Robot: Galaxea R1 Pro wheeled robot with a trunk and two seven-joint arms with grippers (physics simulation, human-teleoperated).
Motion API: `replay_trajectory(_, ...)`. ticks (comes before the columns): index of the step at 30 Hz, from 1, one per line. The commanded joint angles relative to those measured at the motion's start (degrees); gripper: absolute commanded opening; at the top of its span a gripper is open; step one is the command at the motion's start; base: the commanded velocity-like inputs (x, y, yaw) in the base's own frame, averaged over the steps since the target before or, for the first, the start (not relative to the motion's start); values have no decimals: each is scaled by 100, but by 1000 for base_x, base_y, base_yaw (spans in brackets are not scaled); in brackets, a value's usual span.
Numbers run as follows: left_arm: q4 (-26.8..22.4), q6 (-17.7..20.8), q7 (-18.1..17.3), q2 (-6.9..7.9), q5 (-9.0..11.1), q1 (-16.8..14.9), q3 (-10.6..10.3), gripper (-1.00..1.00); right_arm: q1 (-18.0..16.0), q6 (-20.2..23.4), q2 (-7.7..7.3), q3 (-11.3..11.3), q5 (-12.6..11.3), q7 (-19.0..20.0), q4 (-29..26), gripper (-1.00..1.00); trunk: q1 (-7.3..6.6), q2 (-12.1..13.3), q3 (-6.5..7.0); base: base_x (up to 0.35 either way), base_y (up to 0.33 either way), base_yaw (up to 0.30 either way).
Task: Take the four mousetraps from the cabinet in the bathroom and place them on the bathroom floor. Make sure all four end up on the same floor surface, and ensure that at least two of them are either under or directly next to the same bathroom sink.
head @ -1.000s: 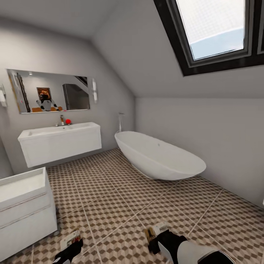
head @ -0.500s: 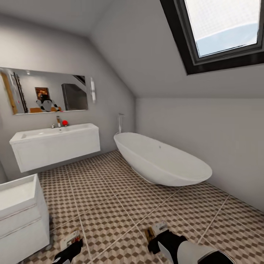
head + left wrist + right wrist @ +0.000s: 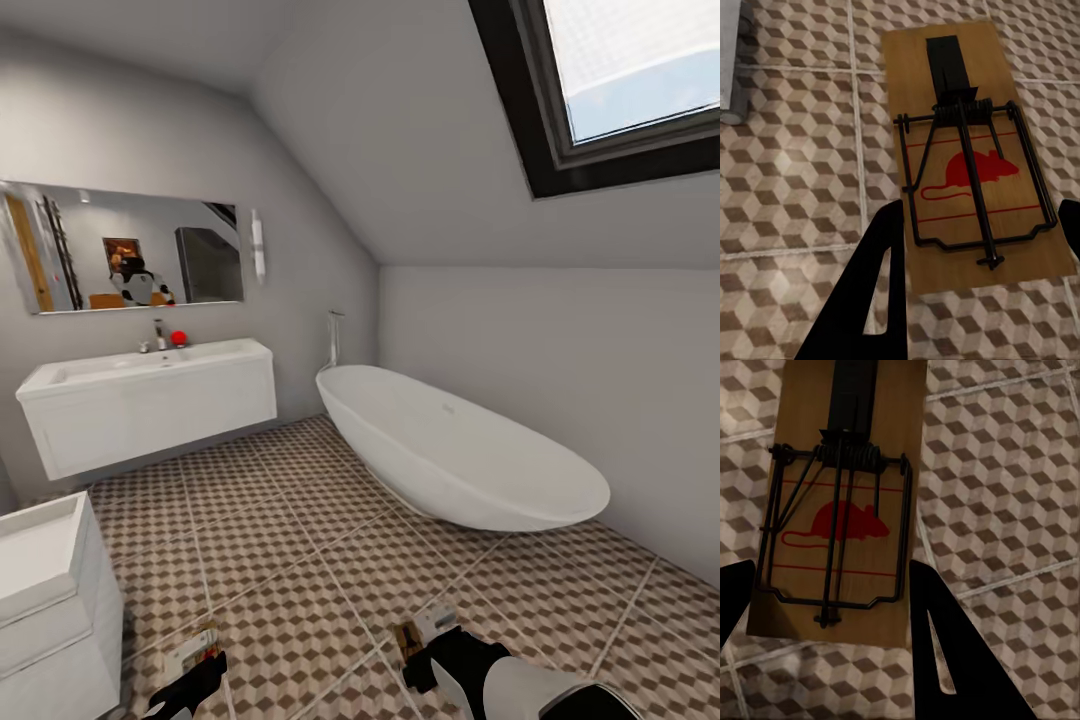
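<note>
cube-patterned bathroom floor (image 3: 300,560), white bathtub (image 3: 460,450) resting on it, white cabinet (image 3: 45,610) at its edge

The floor (image 3: 300,540) is tiled in small brown, beige and cream cubes, crossed by pale grout lines. The sink (image 3: 140,365), its vanity (image 3: 150,415), the tub (image 3: 460,450) and a low unit (image 3: 45,600) are rendered in white. The walls (image 3: 520,340) are painted grey, and the skylight (image 3: 620,90) is framed in black. A red object (image 3: 179,337) is seen beside the tap. Each mousetrap (image 3: 967,150) (image 3: 844,502) is shown as tan wood with black wire and a red mouse print. The fingers (image 3: 870,300) (image 3: 952,660) are coloured black.
</note>
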Motion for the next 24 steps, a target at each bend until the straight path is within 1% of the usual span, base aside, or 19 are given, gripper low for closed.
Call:
replay_trajectory(1, 2, -13, 34, -1, -53, -4, 38, -100, -8, 9, 3, 22, -22, -6, 10, -100, 3, -3, -7, 323, 0, 242)
replay_trajectory(6, 2, -13, 34, -1, -53, -4, 38, -100, -8, 6, 3, 22, -23, -11, 10, -100, 3, -3, -7, 323, 0, 257)
replay_trajectory(8, 2, -13, 35, -1, -50, -4, 38, -100, -8, 0, 3, 22, -23, -12, 10, -100, 3, -3, -7, 323, 0, 140)
replay_trajectory(24, 2, -13, 34, 7, -45, -4, 38, -100, -8, 13, 3, 22, -23, -12, 10, -100, 3, -3, -7, 323, 0, 14)
